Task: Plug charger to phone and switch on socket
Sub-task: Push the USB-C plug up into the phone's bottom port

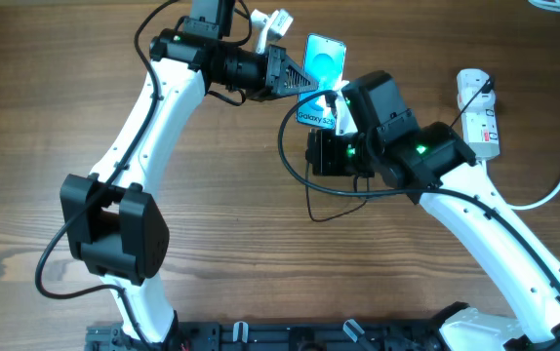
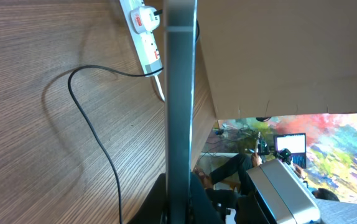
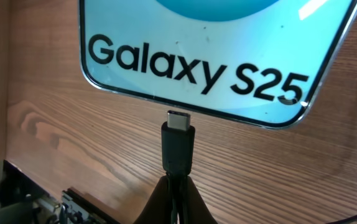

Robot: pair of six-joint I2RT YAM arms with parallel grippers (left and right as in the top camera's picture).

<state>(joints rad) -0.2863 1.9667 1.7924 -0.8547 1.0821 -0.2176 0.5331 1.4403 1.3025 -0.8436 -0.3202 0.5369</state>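
a: where do we stand on the plug-in?

b: the left tool [image 1: 295, 76] is closed on the phone's front and back faces and holds it near the top middle of the overhead frame. the white "galaxy s25" strip points toward the right tool [image 1: 339, 117]. that tool is pinched shut on the back of the usb-c plug [image 3: 178, 140]. in the right wrist view the metal tip sits right at the phone's lower edge, close to its middle.

a: is it in yet?

b: i'd say not. the whole metal tip shows, and i can't see the port itself.

a: so how to do it well?

b: the phone's edge runs tilted across the right wrist frame while the plug stands straight up. i'd square the plug to that edge first, then push slowly along the phone's long axis. the left tool has to brace against the push so the phone doesn't slide in its grip.

a: room to move?

b: the charger cable [image 1: 295, 161] loops loosely on the bench [image 1: 212, 195] below the right tool, so it shouldn't tug. the lower middle of the overhead frame is bare wood. the power strip [image 1: 479, 117] lies at the right edge, well apart from the phone, with a white plug [image 1: 485, 86] in it. its white cord [image 1: 553, 190] trails to the right edge of the frame.

a: and the switch?

b: the right arm is nearer to it. it should keep off that cord and the cable loop on the way.
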